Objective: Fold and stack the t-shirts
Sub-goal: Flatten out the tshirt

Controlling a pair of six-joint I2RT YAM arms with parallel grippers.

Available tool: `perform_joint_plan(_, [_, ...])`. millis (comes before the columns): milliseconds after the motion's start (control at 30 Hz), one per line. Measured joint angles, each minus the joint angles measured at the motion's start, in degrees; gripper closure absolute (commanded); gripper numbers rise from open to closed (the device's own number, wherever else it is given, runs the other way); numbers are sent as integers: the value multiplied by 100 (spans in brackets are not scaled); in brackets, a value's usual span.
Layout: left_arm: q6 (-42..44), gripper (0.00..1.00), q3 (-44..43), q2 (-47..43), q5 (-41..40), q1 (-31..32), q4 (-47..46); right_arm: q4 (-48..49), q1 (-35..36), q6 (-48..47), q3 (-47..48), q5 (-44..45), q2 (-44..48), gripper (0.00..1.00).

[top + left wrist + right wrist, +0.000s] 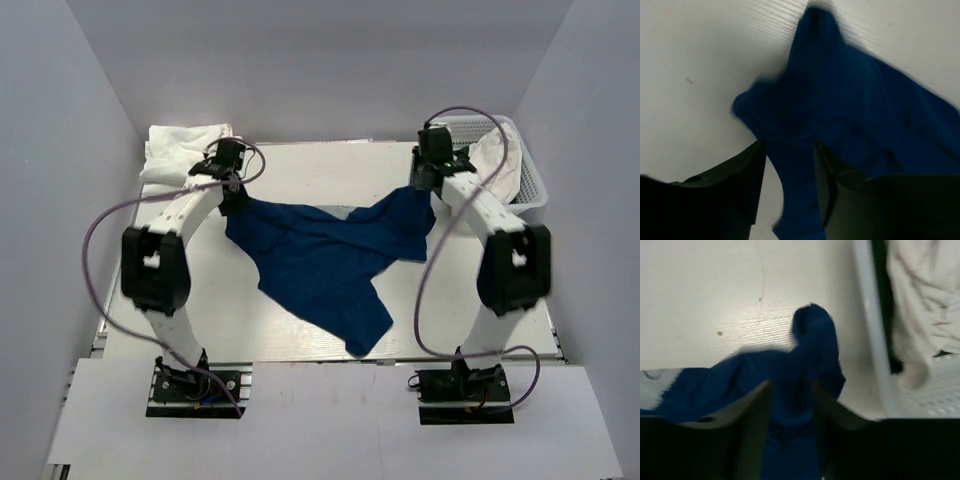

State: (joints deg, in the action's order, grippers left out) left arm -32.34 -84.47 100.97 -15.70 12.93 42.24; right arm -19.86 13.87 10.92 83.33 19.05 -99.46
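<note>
Symmetrically outstretched: left pincer (790, 145), right pincer (791, 385), jaws parted, straddling navy t-shirt (320, 262).

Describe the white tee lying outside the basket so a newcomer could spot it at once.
Look at the white table, far left corner, beyond the left gripper. A folded white t-shirt lies there in the open. Unlike the other white cloth, it is not in the lattice basket at far right.

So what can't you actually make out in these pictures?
- Navy t-shirt: which side faces up, every view; bunched, wrist views blurred.
- White t-shirt in the basket: top view, right arm covers part; right wrist view cuts it off.
- White pile, far left: shirt count, top view; overexposed.
</note>
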Motion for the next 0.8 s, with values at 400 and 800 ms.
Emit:
perform_joint_plan(400, [-177,0,-656,667,424,-302,490,-686,2,59,885,-918,-793,10])
perform_joint_plan(800, [-157,2,1005,111,577,-1119,-339,-120,0,378,-1722,-1517,1495,10])
